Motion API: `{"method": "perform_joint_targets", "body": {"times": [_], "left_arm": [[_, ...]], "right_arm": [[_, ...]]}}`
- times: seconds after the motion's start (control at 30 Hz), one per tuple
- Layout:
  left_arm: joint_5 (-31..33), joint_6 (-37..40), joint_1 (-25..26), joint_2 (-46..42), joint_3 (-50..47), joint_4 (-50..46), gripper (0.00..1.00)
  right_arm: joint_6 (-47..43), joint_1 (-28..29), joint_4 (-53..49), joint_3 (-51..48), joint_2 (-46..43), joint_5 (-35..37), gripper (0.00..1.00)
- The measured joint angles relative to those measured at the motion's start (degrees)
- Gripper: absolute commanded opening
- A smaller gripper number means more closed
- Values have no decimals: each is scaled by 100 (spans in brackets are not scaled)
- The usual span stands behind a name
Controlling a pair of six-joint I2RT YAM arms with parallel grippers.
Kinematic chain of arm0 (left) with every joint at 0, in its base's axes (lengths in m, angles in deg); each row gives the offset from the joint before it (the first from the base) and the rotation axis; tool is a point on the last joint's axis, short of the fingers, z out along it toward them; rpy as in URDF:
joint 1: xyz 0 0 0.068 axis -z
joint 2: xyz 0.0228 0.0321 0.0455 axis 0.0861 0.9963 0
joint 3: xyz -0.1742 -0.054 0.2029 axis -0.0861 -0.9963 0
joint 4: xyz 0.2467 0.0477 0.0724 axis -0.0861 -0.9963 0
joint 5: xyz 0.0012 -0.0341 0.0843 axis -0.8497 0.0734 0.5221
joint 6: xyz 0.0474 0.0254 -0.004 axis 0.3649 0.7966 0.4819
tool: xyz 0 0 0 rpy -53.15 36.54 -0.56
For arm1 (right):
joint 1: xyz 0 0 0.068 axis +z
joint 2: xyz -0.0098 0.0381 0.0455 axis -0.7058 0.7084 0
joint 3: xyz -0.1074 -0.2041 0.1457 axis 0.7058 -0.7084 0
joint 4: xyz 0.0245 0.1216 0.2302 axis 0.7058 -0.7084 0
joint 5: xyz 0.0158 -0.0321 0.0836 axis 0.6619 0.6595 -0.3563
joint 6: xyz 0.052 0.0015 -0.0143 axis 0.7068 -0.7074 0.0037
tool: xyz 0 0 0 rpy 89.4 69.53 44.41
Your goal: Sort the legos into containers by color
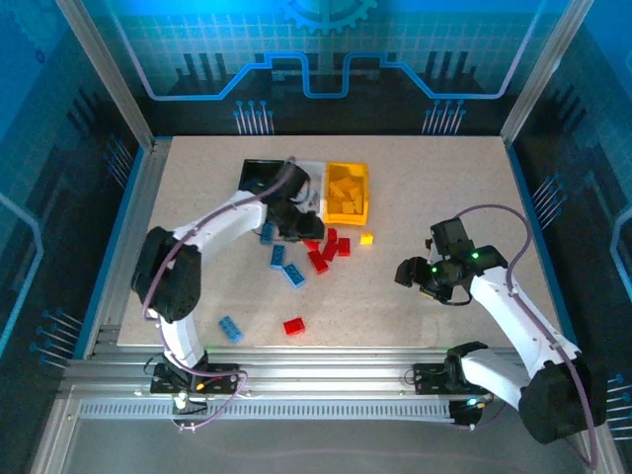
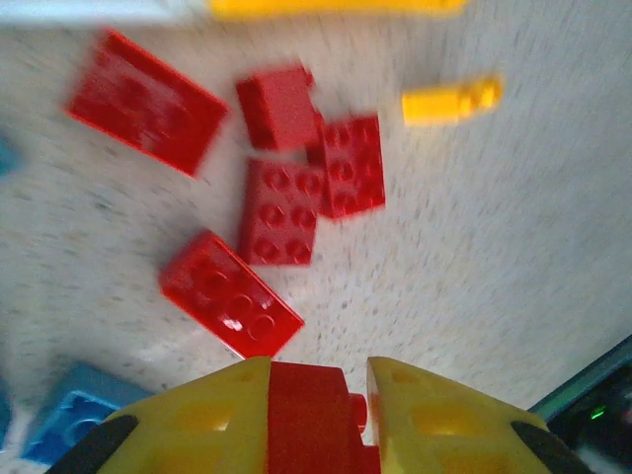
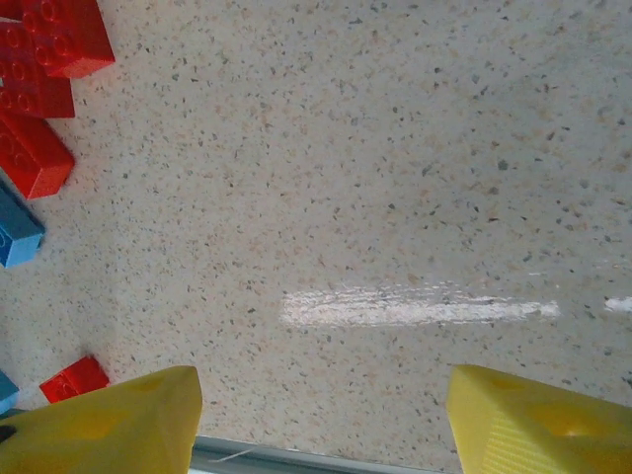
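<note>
My left gripper [image 2: 318, 380] is shut on a red lego [image 2: 304, 420], held above the table. Beneath it lie several loose red legos [image 2: 280, 209], a small yellow one [image 2: 449, 100] and a blue one [image 2: 67, 423]. From above, the left gripper [image 1: 299, 225] hangs just in front of the row of containers: black bin [image 1: 259, 176], white bin [image 1: 314, 176] mostly hidden by the arm, and yellow bin [image 1: 348, 192] holding yellow legos. My right gripper [image 1: 415, 275] stands open over bare table at the right, nothing between its fingers [image 3: 109, 420].
Red legos [image 1: 330, 247] cluster in front of the bins, with blue legos [image 1: 287, 265] to their left and a yellow one [image 1: 366, 238] to their right. A blue lego [image 1: 231, 329] and a red lego [image 1: 293, 326] lie near the table's front edge.
</note>
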Motion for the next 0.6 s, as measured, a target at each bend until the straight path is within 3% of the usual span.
{"method": "perform_joint_targets", "body": {"times": [0.23, 0.6], "left_arm": [[-55, -568, -695, 365, 1016, 11, 23], [645, -623, -758, 2465, 3733, -483, 23]], "right_arm": [[-4, 2, 186, -155, 33, -162, 68], [-50, 0, -142, -402, -708, -210, 68]]}}
